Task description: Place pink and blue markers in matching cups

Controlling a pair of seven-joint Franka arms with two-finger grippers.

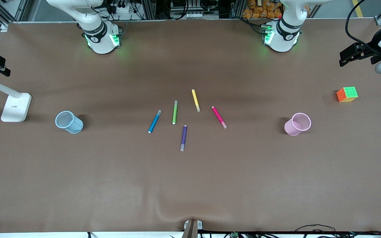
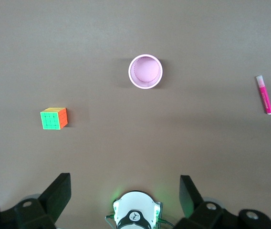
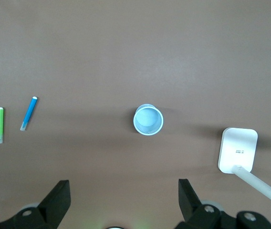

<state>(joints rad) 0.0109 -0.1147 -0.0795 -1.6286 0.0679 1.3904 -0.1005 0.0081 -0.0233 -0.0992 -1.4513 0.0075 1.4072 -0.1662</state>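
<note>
Five markers lie in a loose cluster at the middle of the brown table [image 1: 190, 185]. The blue marker [image 1: 154, 121] lies at the cluster's edge toward the right arm's end, beside the green marker [image 1: 175, 112]. The pink marker [image 1: 219, 117] lies at the edge toward the left arm's end, with the yellow marker [image 1: 195, 100] farther from the front camera and the purple marker [image 1: 184, 138] nearest to it. None of the markers touch each other. The blue cup [image 1: 68, 122] stands upright and empty, well apart from the markers toward the right arm's end, near a white lamp base [image 1: 16, 107]. The pink cup [image 1: 297, 124] stands upright and empty toward the left arm's end, with a colored puzzle cube [image 1: 347, 94] farther from the front camera than it. Both arms wait, raised high. The left gripper [image 2: 125, 191] hangs over the table near its own base, looking down on the pink cup, its fingers spread wide and holding nothing. The right gripper [image 3: 124, 193] hangs likewise with the blue cup below it, fingers spread wide and empty.
</note>
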